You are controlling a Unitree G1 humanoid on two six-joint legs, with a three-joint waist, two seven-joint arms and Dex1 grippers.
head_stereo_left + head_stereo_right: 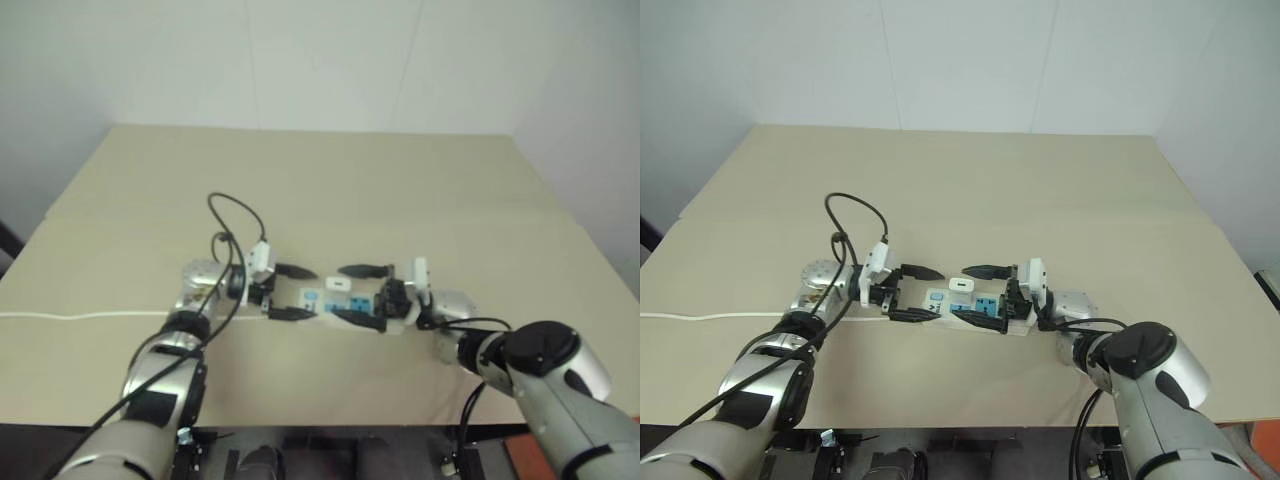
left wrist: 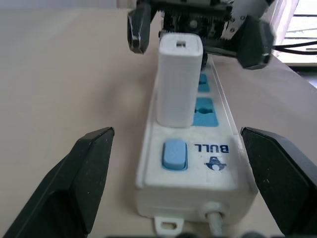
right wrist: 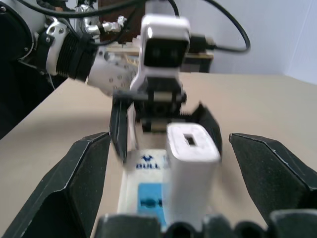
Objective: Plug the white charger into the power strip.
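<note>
Both grippers, L [image 1: 915, 293] & R [image 1: 977, 296], spread wide flanking power strip [image 1: 958, 306], white charger [image 1: 961, 286] plugged upright, table [image 1: 970, 190] bare beyond

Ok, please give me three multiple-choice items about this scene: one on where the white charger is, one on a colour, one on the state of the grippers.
1. Where is the white charger?
A. lying on the table
B. standing upright in the power strip
C. held in a gripper

2. What colour is the strip's switch?
A. red
B. black
C. blue

3. How are the left gripper and right gripper?
A. both open
B. both shut
C. one shut on the charger

Answers: 1 B, it stands in the strip beside the switch; 2 C, the switch is blue; 3 A, their fingers are spread apart, touching nothing.
</note>
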